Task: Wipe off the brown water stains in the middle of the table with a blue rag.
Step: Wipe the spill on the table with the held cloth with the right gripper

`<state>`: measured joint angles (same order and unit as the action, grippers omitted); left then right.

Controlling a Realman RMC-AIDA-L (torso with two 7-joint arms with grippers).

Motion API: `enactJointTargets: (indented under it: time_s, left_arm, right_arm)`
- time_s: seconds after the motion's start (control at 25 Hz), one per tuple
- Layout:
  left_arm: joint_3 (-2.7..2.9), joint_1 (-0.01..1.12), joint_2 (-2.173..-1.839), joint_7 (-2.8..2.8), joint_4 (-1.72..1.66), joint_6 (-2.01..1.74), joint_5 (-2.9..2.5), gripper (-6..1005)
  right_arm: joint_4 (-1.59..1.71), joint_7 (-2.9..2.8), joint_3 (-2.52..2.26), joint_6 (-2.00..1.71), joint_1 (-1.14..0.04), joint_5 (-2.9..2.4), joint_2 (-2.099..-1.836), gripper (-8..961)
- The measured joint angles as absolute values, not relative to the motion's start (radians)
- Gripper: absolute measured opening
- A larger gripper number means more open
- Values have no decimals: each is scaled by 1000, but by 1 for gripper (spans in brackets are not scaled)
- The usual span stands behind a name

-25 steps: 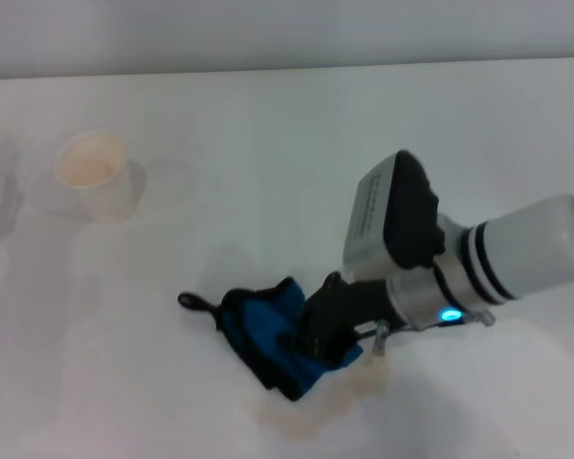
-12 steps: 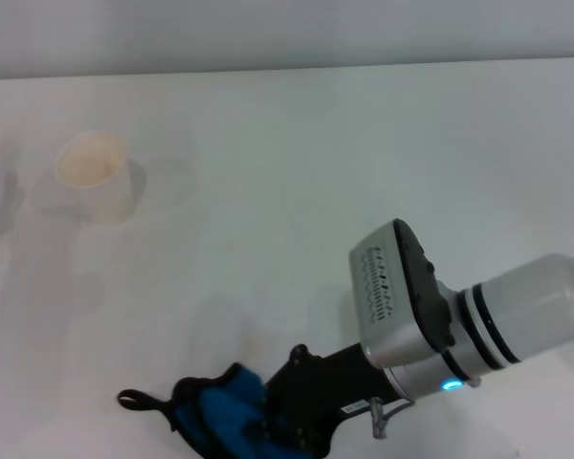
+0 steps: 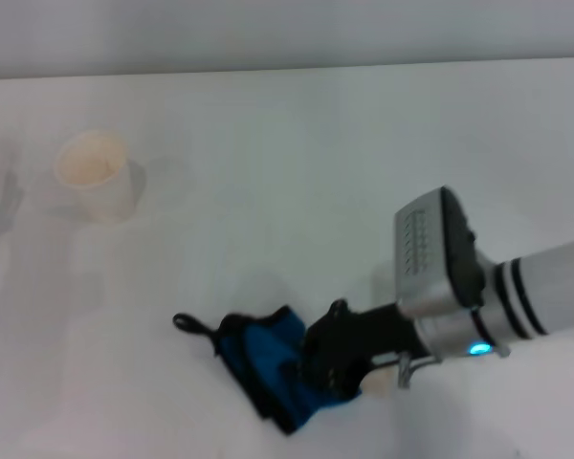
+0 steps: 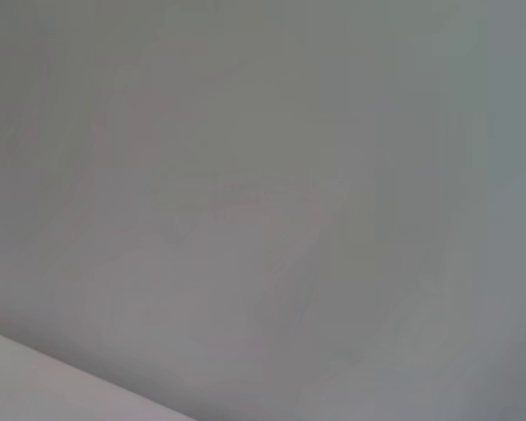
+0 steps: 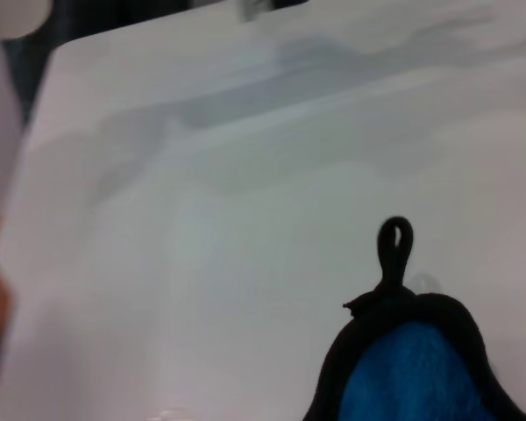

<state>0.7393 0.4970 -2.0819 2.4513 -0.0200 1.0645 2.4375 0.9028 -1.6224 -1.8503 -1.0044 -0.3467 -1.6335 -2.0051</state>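
Blue rag (image 3: 268, 359) is pinched by the right pincer (image 3: 337, 356) at six o'clock on the table (image 3: 287, 163); it has been swept back from half a second ago; brown water stains are barely seen, so wiping seems nearly done.

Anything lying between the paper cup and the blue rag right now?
Nothing: the head view shows only bare table between the paper cup and the blue rag.

Overhead head view, close wrist views
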Motion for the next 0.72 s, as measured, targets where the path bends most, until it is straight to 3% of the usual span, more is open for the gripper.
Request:
enactJointTargets:
  time_s: [0.32,0.72]
  left_arm:
    - [739,497,-2080,2451,-20,1065,2437,861]
    - [739,498,-2081,2451,-20,1065,2437,860]
  right_arm:
    - [865,-1592,-1711,-911,-343,-1656,-2011,91]
    - [836,-1592,-1874,-911,-414,-1571,-2022,91]
